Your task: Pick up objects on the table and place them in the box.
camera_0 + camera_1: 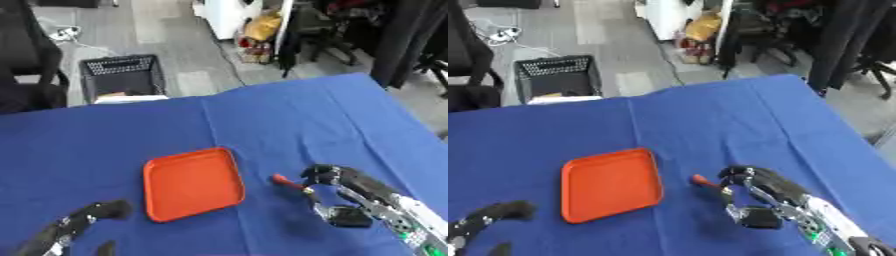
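While the right hand (pixel 337 186) reaches in from the lower right over the blue tablecloth (pixel 297 120), its fingers (pixel 741 176) curl at the top with the thumb spread below, and a small red object (pixel 284 181) sits at the fingertips; whether the fingers actually pinch it or only touch it cannot be told. That red object lies just to the right of the orange tray (pixel 192 183), close to the tray's right rim but apart from it. Nothing lies in the tray, which sits flat and slightly askew near the middle of the table. At the lower left corner the left hand (pixel 92 214) rests low on the cloth, dark fingers bent loosely and holding nothing. Beyond the far edge of the table, on the floor, stands a black mesh basket (pixel 122 75), well apart from the tray, with office clutter (pixel 258 35) behind it
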